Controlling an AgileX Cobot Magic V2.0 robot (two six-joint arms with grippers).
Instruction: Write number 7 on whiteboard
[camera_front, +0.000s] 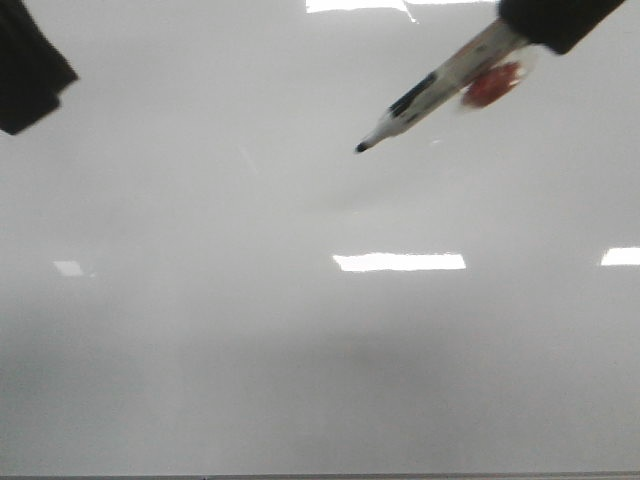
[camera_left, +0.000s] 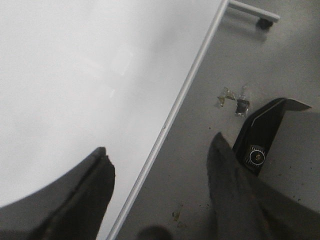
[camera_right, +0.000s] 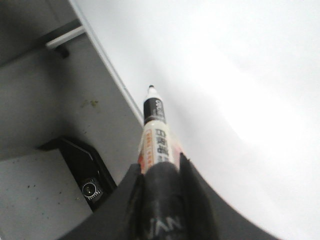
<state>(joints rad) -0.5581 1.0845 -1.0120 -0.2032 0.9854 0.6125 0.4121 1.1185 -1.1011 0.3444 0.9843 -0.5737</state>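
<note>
In the front view, a marker (camera_front: 430, 90) is gripped by the right gripper (camera_front: 555, 20), its tip held over the whiteboard (camera_front: 300, 350). In the left wrist view, the left gripper (camera_left: 160, 195) is seen spread apart, holding nothing. In the right wrist view, the marker is seen clamped between the fingers (camera_right: 187, 190).

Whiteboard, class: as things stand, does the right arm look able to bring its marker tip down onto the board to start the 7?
Probably yes. The right tool is shut on the marker, whose uncapped tip points at the whiteboard. Nothing lies between them, and the left tool sits off at the board's edge.
</note>
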